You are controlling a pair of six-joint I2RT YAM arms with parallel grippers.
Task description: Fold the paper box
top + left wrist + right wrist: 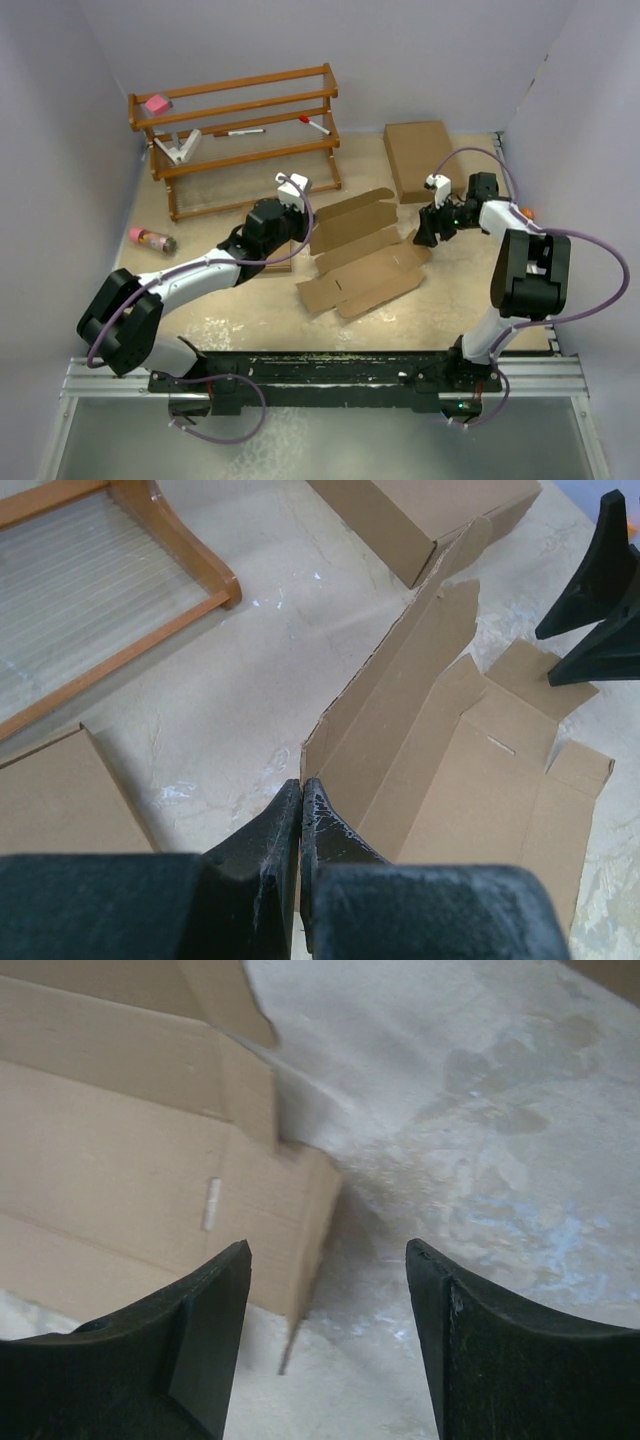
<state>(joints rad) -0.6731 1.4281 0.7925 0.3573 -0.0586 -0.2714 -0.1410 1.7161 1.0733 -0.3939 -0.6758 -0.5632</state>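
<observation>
Fingers of the left gripper (301, 790), scuffed matte black, pinch together on a raised flap of the plain brown die-cut cardboard blank (365, 262), which lies mid-way across the pale mottled table (250, 305). Spread fingers of the right gripper (328, 1250) hang over its notched end. Beyond: flat brown cardboard box (418, 158).
</observation>
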